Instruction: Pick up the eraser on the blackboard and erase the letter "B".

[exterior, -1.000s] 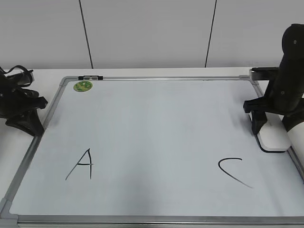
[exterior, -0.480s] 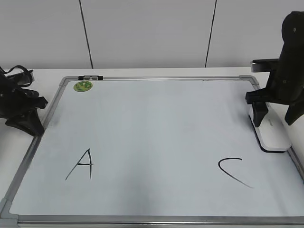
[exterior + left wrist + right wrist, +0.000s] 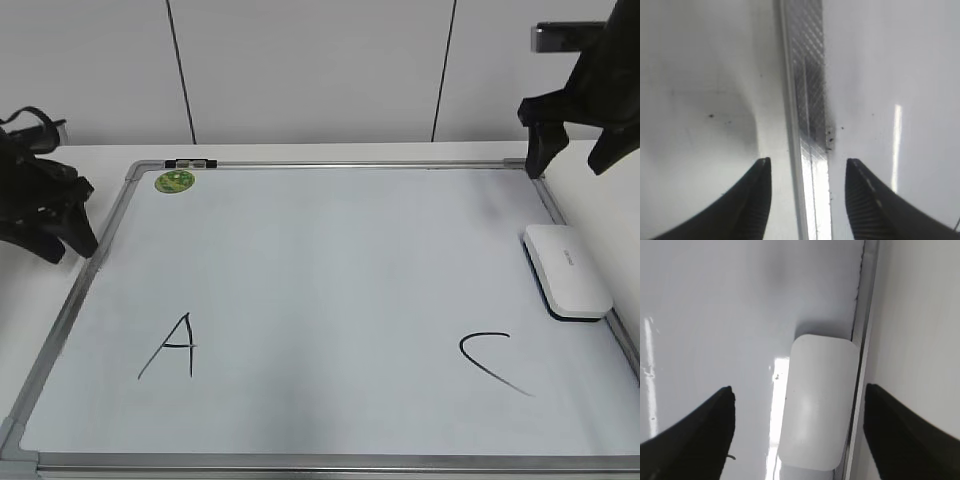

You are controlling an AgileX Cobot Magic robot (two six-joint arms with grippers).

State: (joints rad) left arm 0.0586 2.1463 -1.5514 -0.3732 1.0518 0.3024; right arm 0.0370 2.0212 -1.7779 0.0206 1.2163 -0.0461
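- White wall panels behind; large white grey-framed blackboard (image 3: 330,270) as landmark.
- White glossy oblong plastic eraser (image 3: 566,271): on the board, against its right frame; likely light, stiff, slippery; grip across long sides.
- My right gripper (image 3: 578,135): above eraser, wide, empty.
- My left gripper (image 3: 807,200): straddling left frame, parted, empty.
- Letter "B": not visible.

The exterior camera looked down at a slant across the blackboard (image 3: 320,270), taking in the whole frame from its near edge to the wall behind. The left wrist camera pointed straight down, close over the blackboard's left frame rail (image 3: 812,115). The right wrist camera looked down from higher above the eraser (image 3: 817,402) at the right rail, a spot the exterior view shared.
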